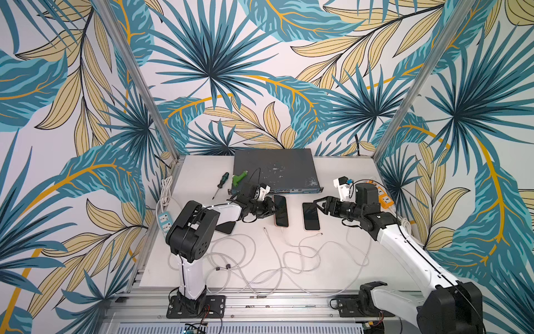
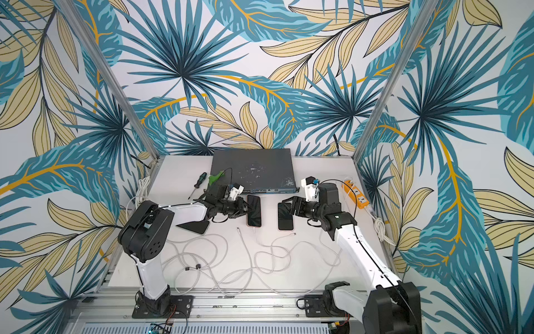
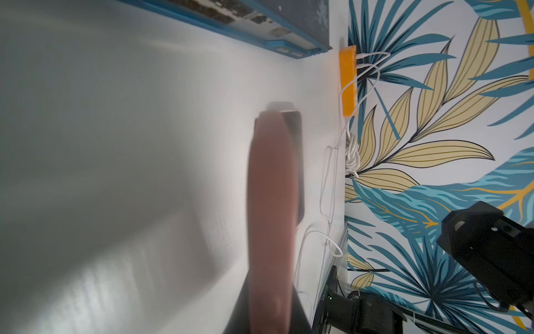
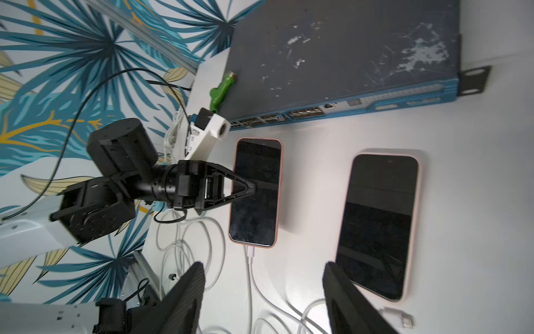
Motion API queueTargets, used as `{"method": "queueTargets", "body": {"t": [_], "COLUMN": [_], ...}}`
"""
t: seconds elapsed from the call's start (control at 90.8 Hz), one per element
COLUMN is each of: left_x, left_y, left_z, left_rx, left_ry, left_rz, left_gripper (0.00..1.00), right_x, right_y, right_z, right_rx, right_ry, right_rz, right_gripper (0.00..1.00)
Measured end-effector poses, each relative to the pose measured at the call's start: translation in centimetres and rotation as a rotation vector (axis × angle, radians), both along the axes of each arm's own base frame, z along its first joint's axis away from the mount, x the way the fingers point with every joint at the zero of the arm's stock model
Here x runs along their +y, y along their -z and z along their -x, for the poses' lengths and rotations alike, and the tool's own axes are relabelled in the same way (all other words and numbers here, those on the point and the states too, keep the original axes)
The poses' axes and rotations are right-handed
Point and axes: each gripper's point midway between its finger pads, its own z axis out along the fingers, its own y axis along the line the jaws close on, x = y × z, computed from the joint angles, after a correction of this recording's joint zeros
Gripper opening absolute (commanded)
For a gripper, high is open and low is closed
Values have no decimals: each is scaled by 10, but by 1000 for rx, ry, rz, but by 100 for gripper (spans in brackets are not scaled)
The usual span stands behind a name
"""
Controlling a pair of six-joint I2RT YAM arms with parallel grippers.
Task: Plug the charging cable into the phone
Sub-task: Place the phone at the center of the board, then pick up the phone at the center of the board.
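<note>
Two pink-cased phones lie screen up side by side in both top views. The left phone point(image 1: 281, 210) point(image 4: 255, 193) has a white charging cable point(image 4: 250, 260) plugged into its near end. My left gripper point(image 1: 276, 208) point(image 4: 254, 188) grips that phone by its left edge. The right phone point(image 1: 311, 216) point(image 4: 378, 225) has no cable in it. A loose cable plug point(image 1: 319, 234) point(image 4: 404, 319) lies just off its near end. My right gripper point(image 1: 316, 206) point(image 4: 264, 292) hovers open beside the right phone, with nothing between its fingers point(image 4: 185, 300).
A dark network switch point(image 1: 277, 170) stands behind the phones, with a screwdriver point(image 1: 221, 183) and a green tool point(image 1: 239, 177) to its left. An orange power strip point(image 1: 383, 196) is at right, a white one point(image 1: 164, 219) at left. Tangled white cables point(image 1: 260, 260) cover the front. Another phone point(image 1: 226, 228) lies under my left arm.
</note>
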Motion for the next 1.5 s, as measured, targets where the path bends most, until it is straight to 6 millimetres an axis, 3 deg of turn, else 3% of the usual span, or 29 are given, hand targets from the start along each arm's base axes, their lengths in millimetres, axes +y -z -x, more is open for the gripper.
{"method": "queueTargets", "body": {"t": [0.077,0.242,0.397,0.529,0.749,0.837,0.992,1.113,1.245,1.498], "left_x": [2,4,6,14,44,62,89,102,110,114], "left_y": [13,28,29,33,7,-10,-43,-57,-53,-42], "left_z": [-2,-6,-8,-5,-6,-2,3,9,16,24], "left_rx": [17,38,37,41,6,-26,-74,-102,-88,-59], "left_ry": [-5,-9,4,13,-20,-56,-147,-191,-198,-188], "left_rz": [-31,-76,-116,-190,-399,-482,-569,-596,-627,-653], "left_gripper": [18,20,49,72,82,99,100,100,100,100], "right_x": [-6,-18,-26,-32,-35,-29,2,28,38,32], "right_y": [19,63,80,92,113,118,127,141,154,161], "right_z": [-9,-12,-15,-20,-35,-42,-55,-52,-41,-34], "right_rx": [32,127,156,175,192,190,161,140,135,129], "right_ry": [50,100,137,173,219,222,194,149,110,114], "right_rz": [94,256,322,391,514,557,640,702,767,839], "right_gripper": [72,71,72,79,79,83,85,87,89,90]}}
